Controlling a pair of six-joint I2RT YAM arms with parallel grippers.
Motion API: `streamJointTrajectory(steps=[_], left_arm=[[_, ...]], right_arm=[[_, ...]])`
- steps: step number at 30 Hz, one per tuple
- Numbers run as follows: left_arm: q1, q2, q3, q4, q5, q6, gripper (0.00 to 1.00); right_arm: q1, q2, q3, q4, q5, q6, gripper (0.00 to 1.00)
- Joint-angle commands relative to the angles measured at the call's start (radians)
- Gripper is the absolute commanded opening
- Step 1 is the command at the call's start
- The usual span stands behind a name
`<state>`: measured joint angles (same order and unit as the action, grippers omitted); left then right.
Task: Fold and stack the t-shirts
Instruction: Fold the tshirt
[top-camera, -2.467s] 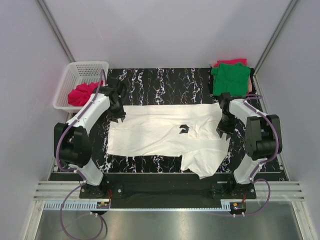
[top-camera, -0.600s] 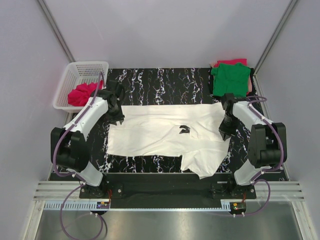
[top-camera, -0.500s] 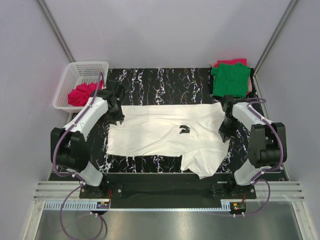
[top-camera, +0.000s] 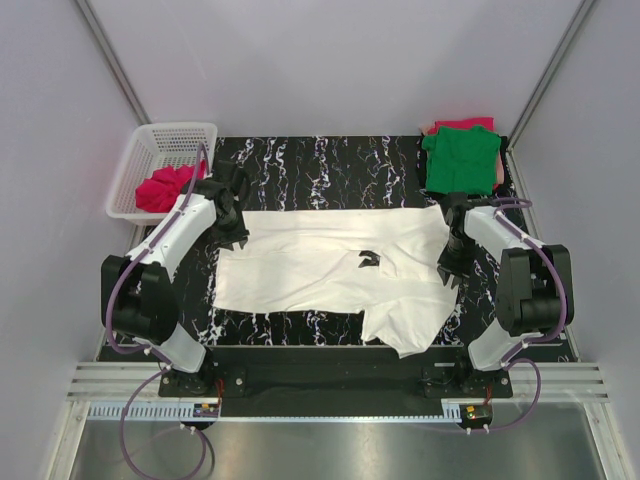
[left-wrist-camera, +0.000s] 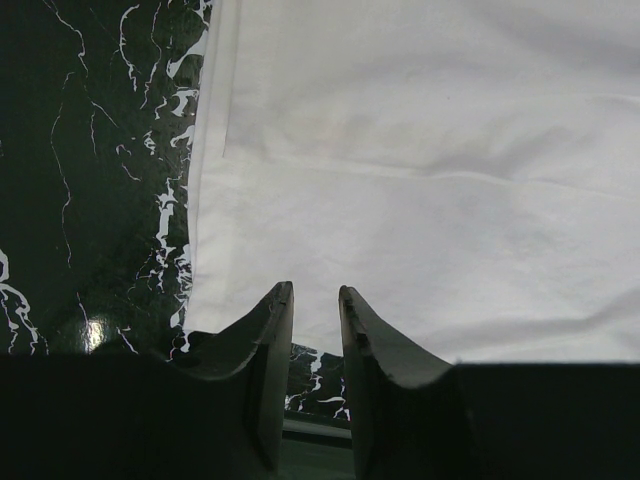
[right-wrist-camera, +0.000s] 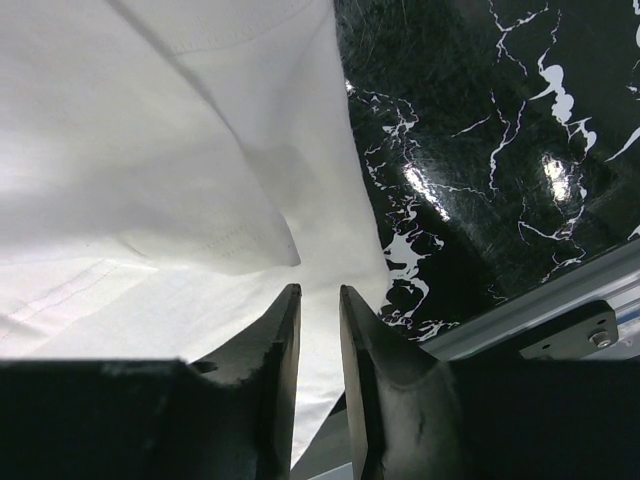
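A white t-shirt (top-camera: 330, 265) lies spread flat on the black marbled table, with one flap hanging toward the near edge. My left gripper (top-camera: 238, 238) hovers over its far left corner. Its jaws stand a narrow gap apart with nothing between them (left-wrist-camera: 315, 290), and the white cloth (left-wrist-camera: 420, 150) lies below. My right gripper (top-camera: 449, 270) is at the shirt's right edge, jaws also narrowly apart and empty (right-wrist-camera: 320, 290), above a folded-over layer of the cloth (right-wrist-camera: 150, 150). A folded green t-shirt (top-camera: 462, 158) lies at the far right on a pinkish-red one (top-camera: 462, 124).
A white plastic basket (top-camera: 150, 140) stands off the table's far left corner and holds a crumpled red garment (top-camera: 165, 187). A metal rail (right-wrist-camera: 540, 300) runs along the table edge beside my right gripper. Grey walls enclose the workspace.
My right gripper has slid a little toward the near side along the shirt's right edge. My left gripper has barely moved. The shirt lies as before.
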<state>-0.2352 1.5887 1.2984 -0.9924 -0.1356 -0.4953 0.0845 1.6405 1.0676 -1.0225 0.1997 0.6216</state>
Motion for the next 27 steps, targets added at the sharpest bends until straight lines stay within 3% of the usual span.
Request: streamJointTrajectory(steps=[1, 27], left_arm=[[-0.003, -0.029, -0.008, 0.021, -0.015, -0.009, 0.29], [-0.003, -0.009, 0.002, 0.020, -0.022, -0.006, 0.29]], right_arm=[[-0.003, -0.001, 0.032, 0.013, 0.029, -0.014, 0.29], [-0.005, 0.094, 0.071, 0.059, 0.006, -0.033, 0.29]])
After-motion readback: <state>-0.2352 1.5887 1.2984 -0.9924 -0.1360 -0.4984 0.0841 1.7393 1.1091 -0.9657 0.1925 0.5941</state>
